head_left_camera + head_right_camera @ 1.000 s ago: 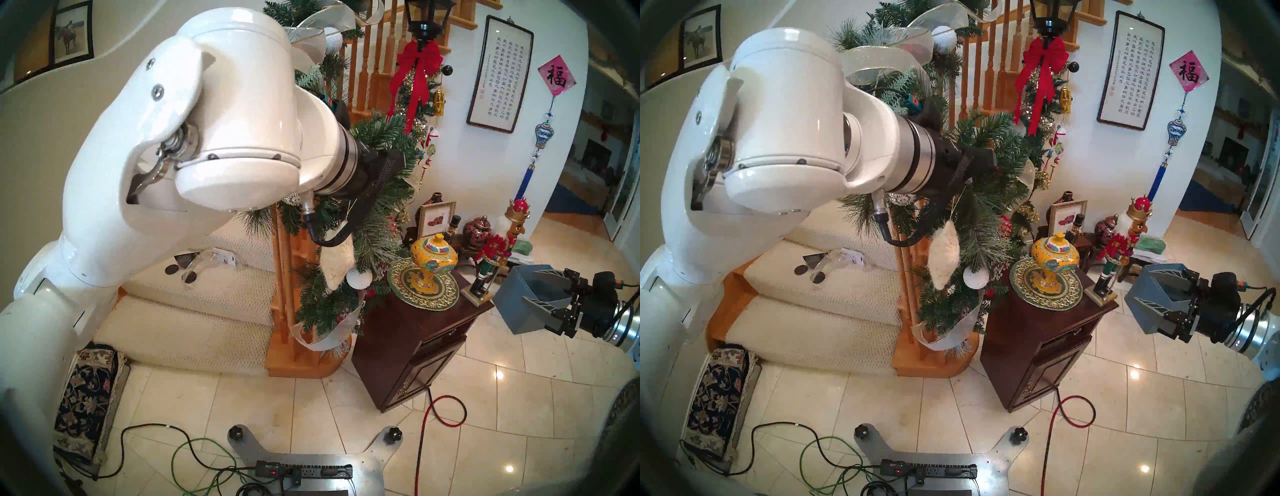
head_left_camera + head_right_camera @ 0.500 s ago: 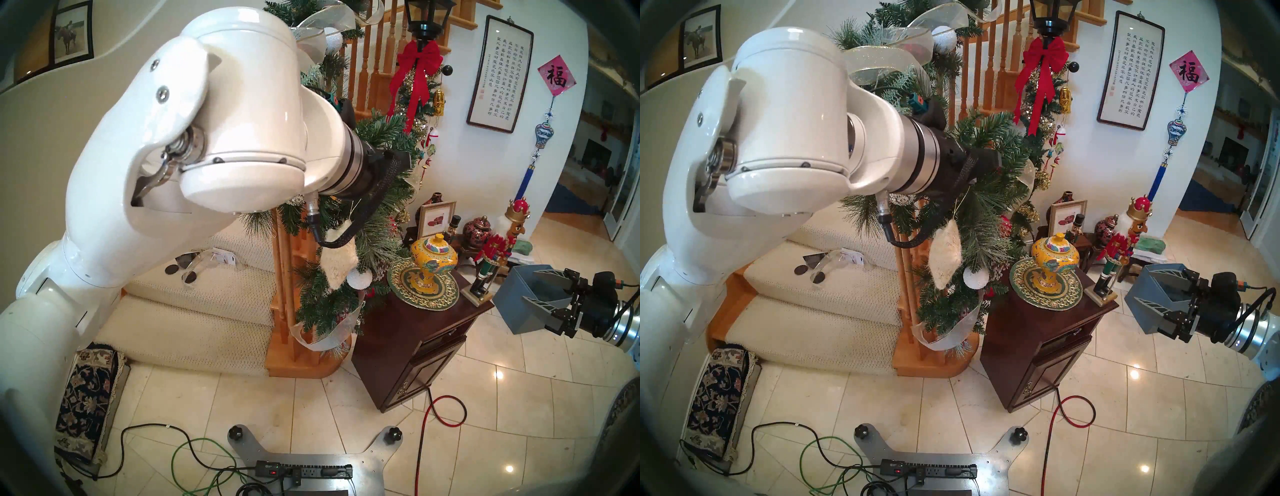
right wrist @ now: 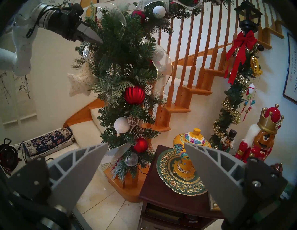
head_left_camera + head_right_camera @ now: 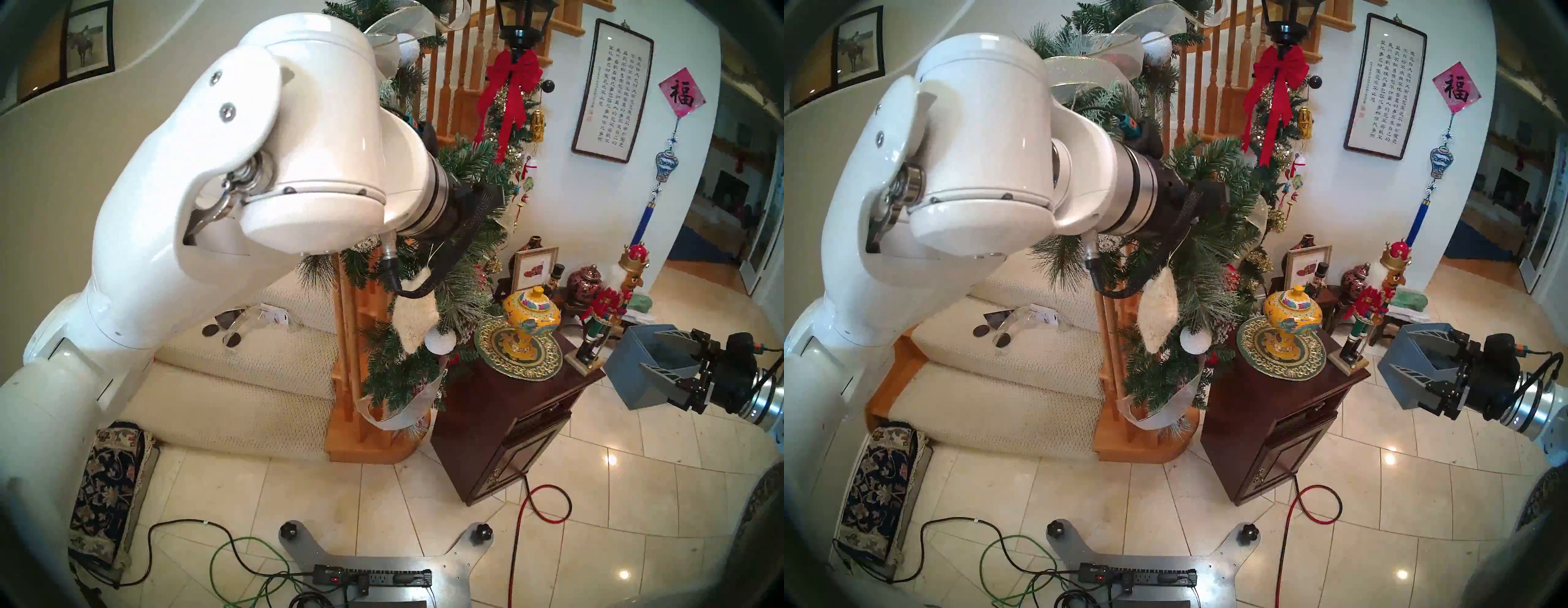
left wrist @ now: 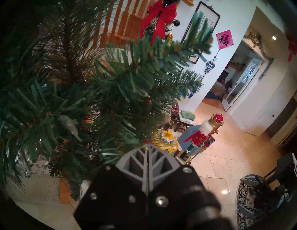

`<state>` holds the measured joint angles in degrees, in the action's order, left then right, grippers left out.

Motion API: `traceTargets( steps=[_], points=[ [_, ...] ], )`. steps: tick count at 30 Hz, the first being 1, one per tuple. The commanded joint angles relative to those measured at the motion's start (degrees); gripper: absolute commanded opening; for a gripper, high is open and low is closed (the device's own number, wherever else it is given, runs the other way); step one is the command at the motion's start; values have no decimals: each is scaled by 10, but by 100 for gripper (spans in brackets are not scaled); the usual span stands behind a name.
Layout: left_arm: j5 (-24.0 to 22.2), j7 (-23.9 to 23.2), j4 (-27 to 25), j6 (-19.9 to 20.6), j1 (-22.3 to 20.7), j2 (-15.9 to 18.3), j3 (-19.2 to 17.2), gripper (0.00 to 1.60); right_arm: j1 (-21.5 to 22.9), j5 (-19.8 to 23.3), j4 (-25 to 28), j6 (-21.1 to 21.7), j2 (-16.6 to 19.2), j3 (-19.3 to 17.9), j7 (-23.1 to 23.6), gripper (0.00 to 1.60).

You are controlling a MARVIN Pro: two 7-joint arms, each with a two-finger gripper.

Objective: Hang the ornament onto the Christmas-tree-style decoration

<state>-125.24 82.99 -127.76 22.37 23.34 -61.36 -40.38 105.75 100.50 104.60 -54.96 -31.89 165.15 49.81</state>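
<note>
Star ornament (image 3: 81, 80): puffy white fabric star with fine sparkly flecks and a thin gold string loop (image 4: 1176, 248). It is seen hanging against the left flank of the pine garland (image 3: 123, 67), below the left gripper (image 3: 94, 39), with the string running up into the needles toward the gripper's tips. Whether the loop already rests on a twig cannot be told.

Left gripper: fingers pressed fully together, tips buried among the upper branches. A glint of gold thread shows at the fingertips (image 5: 147, 148) in the wrist view, so the string is judged to be pinched there; the star itself is not gripped.

Right gripper (image 3: 144, 162): fingers spread wide, nothing between them; it is held well apart from the garland, beside the dark wooden cabinet (image 4: 500, 420) bearing the yellow lidded jar (image 4: 530, 318).

Step in hand: seating the loop over a branch. It is best done by carrying the string past the tip of a stiff twig and lowering it until the twig takes the weight; only then should the fingers be parted. The withdrawal is best made straight back along the gripper's own line, so that needles are not dragged and the loop is not pulled off. The neighbouring small white glittery ball (image 4: 440, 341) and the sheer ribbon (image 3: 162, 61) are to be left undisturbed.
</note>
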Motion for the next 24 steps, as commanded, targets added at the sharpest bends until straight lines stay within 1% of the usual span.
traceTargets(
  steps=[1, 10, 11, 12, 14, 15, 16, 17, 21, 22, 23, 24],
  points=[
    [11, 8, 11, 0, -17, -9, -1, 0, 3, -1, 1, 0, 1, -1, 61, 160],
    [22, 9, 27, 1, -20, -7, -3, 0, 2, -1, 1, 0, 1, -1, 59, 160],
    [23, 9, 27, 2, -21, -6, -4, 0, 3, 1, 0, 0, 1, -1, 65, 160],
    [24, 9, 27, 2, -21, -6, -5, 0, 2, -1, 1, 0, 1, -1, 59, 160],
    [26, 9, 27, 3, -23, -4, -6, 0, 3, 1, 0, 0, 1, -1, 67, 160],
    [27, 9, 26, 3, -23, -3, -7, 0, 4, 5, -2, 0, 2, -1, 80, 160],
    [27, 9, 26, 3, -23, -3, -7, 0, 4, 5, -2, 0, 2, -1, 80, 160],
    [28, 10, 25, 3, -24, -2, -8, 0, 3, 0, 1, 0, 1, -1, 61, 160],
    [29, 11, 19, 4, -25, 4, -12, 0, 3, 1, 0, 0, 1, -1, 64, 160],
    [30, 12, 17, 4, -25, 6, -13, 0, 2, -1, 2, 0, 1, -1, 55, 160],
    [30, 12, 15, 4, -25, 8, -13, 0, 3, 3, -1, 0, 2, -1, 72, 160],
    [31, 13, 12, 4, -24, 11, -14, 0, 2, -1, 2, 0, 1, -1, 54, 160]
  ],
)
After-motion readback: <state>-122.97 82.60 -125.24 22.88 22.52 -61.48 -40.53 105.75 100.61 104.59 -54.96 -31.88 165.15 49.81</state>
